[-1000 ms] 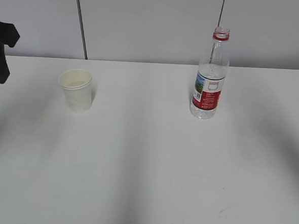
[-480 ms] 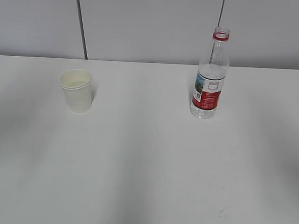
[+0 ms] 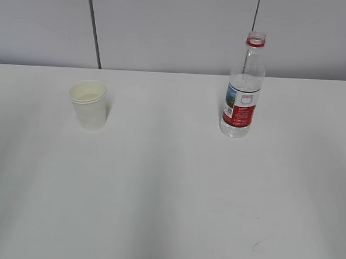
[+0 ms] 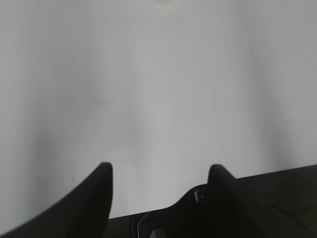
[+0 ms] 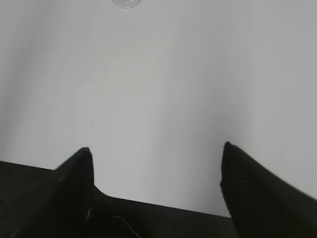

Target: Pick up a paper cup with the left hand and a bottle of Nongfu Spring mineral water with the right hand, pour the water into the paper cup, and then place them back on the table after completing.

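Note:
A white paper cup (image 3: 89, 104) stands upright on the white table (image 3: 169, 188) at the left, with a little clear water in it. A clear uncapped bottle (image 3: 243, 87) with a red and white label stands upright at the right, holding water. Neither arm shows in the exterior view. My left gripper (image 4: 158, 171) is open and empty over bare table; the cup's base (image 4: 162, 2) just shows at the top edge. My right gripper (image 5: 156, 151) is open and empty; the bottle's base (image 5: 126, 3) shows at the top edge.
A grey panelled wall (image 3: 179, 30) runs behind the table's far edge. A small dark scuff (image 3: 255, 246) marks the table at the front right. The table's near edge (image 4: 277, 171) shows by the left gripper.
The black left arm at the left edge and the dark bit at the right edge of the exterior view have gone out of frame. Cup and bottle have not moved.

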`<state>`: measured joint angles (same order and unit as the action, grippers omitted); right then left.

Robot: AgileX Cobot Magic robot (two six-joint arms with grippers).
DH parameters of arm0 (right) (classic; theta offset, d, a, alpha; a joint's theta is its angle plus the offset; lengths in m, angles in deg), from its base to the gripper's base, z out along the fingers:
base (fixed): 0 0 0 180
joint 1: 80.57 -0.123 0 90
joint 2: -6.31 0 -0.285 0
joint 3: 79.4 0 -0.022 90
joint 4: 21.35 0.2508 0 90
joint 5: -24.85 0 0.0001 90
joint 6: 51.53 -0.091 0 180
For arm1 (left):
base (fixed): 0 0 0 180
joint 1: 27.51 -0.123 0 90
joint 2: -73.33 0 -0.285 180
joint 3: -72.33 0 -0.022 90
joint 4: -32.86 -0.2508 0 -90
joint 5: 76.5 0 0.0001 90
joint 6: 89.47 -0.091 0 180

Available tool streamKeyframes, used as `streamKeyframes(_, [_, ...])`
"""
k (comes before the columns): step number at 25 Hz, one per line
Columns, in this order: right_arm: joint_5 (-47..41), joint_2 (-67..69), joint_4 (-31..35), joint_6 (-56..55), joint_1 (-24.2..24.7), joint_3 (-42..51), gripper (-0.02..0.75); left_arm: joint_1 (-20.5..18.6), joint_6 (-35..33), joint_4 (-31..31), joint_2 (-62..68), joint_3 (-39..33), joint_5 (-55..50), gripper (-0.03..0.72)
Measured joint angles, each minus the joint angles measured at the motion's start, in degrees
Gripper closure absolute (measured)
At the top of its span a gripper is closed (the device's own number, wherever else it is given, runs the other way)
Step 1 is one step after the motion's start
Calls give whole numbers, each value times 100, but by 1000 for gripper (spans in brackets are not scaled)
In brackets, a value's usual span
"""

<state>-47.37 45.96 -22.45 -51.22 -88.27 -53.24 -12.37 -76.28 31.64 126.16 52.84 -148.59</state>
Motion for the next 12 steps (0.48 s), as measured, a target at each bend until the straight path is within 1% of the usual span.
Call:
streamKeyframes(6, [-13,-738,-21,181,0,425,148,5,-5,-27,-1329,-779,-33,305])
streamKeyframes(12, [-35,-1489,-29,279,0,889,148,5,-194,-111,-2707,-1280,-69,305])
